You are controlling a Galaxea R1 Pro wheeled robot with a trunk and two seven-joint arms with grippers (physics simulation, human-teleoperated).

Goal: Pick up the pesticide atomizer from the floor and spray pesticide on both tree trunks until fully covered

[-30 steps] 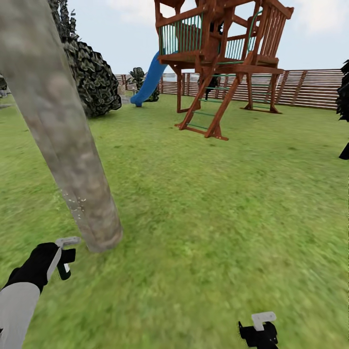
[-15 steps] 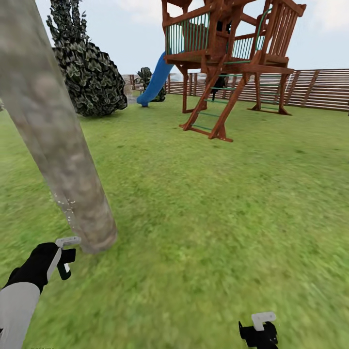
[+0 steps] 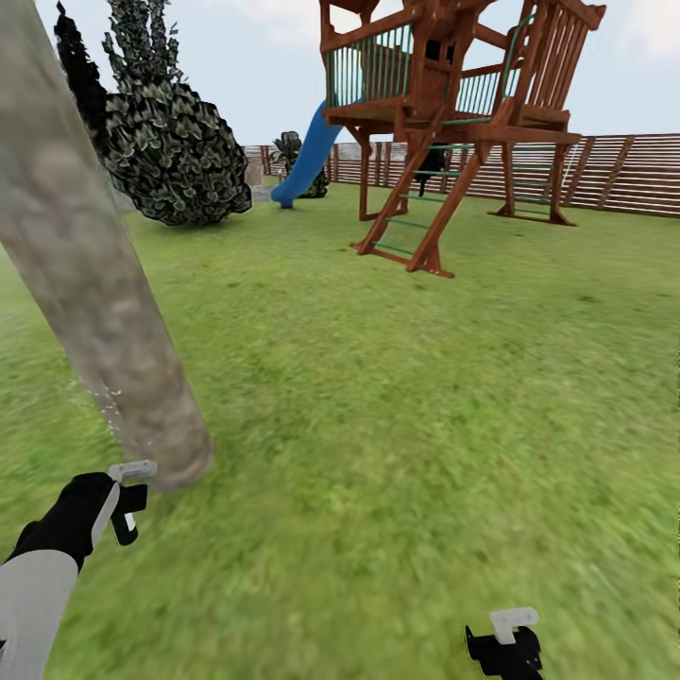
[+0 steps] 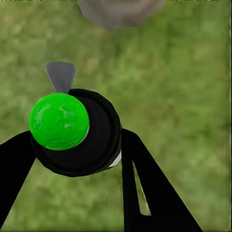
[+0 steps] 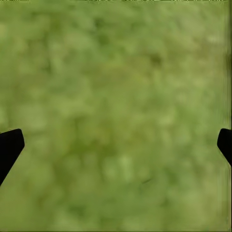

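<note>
Head view: the left gripper [image 3: 123, 501] holds the pesticide atomizer [image 4: 77, 130] between its fingers, just beside the tree trunk [image 3: 104, 312]. The right gripper [image 5: 116, 145] hangs wide open over grass. Aimed this low, spray could miss the upper trunk.

Head cam high; wrist cams groundward

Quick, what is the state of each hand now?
Left hand: closed on the pesticide atomizer.
Right hand: open, empty, over grass.

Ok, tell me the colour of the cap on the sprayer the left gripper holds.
Bright green, on the black sprayer; clearest in the left wrist view.
</note>
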